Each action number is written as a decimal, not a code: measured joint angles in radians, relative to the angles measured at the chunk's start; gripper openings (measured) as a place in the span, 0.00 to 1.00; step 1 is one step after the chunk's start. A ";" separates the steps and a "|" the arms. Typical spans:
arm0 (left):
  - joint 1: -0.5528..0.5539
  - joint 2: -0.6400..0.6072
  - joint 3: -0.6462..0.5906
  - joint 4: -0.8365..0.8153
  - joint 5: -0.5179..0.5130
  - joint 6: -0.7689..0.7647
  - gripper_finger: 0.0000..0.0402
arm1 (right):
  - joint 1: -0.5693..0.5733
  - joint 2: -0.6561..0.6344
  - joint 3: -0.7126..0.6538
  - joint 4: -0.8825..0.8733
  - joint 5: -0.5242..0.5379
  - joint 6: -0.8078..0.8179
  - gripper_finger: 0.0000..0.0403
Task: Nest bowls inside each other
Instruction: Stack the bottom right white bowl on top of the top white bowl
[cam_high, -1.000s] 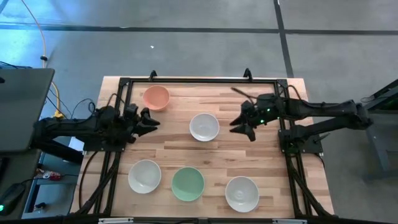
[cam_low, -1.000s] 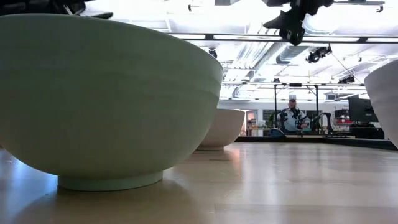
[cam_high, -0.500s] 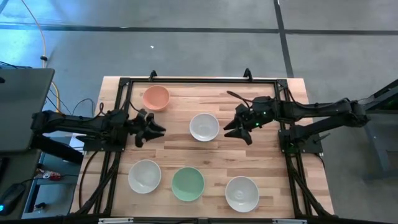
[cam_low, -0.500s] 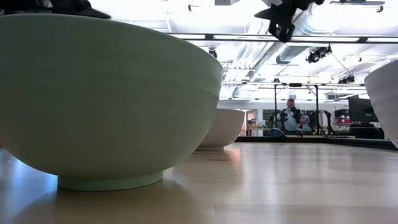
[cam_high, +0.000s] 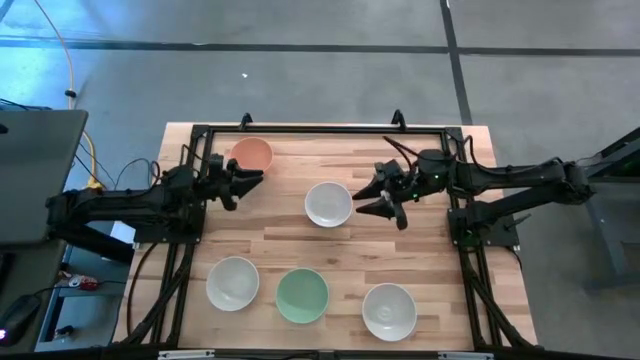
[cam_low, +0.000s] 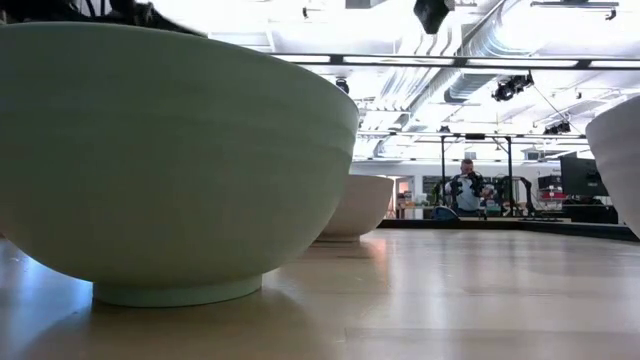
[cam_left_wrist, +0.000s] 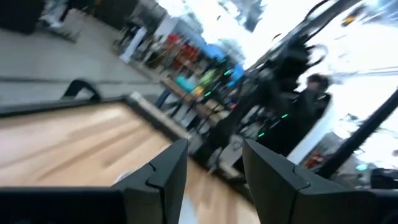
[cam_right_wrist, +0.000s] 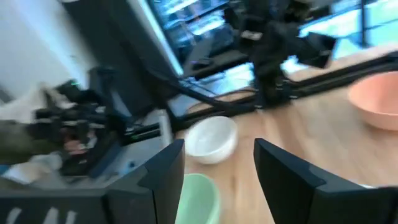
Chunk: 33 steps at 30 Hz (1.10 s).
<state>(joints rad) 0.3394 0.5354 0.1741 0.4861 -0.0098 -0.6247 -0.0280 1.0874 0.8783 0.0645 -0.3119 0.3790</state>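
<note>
Five bowls stand on their feet on the wooden table. The salmon-orange bowl (cam_high: 252, 156) is at the far left, a white bowl (cam_high: 328, 204) in the middle, and along the near edge stand a white bowl (cam_high: 233, 283), the mint green bowl (cam_high: 302, 295) and another white bowl (cam_high: 389, 311). My left gripper (cam_high: 247, 185) hovers open just near of the salmon bowl. My right gripper (cam_high: 363, 201) hovers open just right of the middle white bowl. In the right wrist view the fingers (cam_right_wrist: 217, 171) stand apart with the near-left white bowl (cam_right_wrist: 212, 140), green bowl (cam_right_wrist: 198, 194) and salmon bowl (cam_right_wrist: 374, 99) ahead.
A black frame (cam_high: 320, 129) runs along the table's far edge and down both sides. The low view is filled by the green bowl (cam_low: 170, 160), with white bowls (cam_low: 356, 205) behind it. A person (cam_low: 467, 188) is in the room far beyond the table.
My left gripper swung out toward the table's middle, then drew back toward the far edge, nearing the salmon bowl. My right gripper moved toward the table's left, closer to the middle white bowl, and rose in the low view. The bowls have not moved.
</note>
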 joint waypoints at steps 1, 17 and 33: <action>0.009 0.000 0.000 0.018 0.023 0.000 0.36 | 0.000 0.000 0.000 -0.007 -0.023 0.032 0.46; 0.034 0.001 0.000 -0.008 0.223 0.034 0.36 | 0.172 -0.017 0.000 -0.754 -0.234 0.217 0.46; 0.033 0.001 0.000 -0.174 0.216 0.034 0.36 | 0.469 0.132 0.000 -0.714 0.095 0.362 0.46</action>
<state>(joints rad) 0.3725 0.5365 0.1744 0.3116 0.2058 -0.5903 0.4414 1.2196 0.8787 -0.6496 -0.2173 0.7409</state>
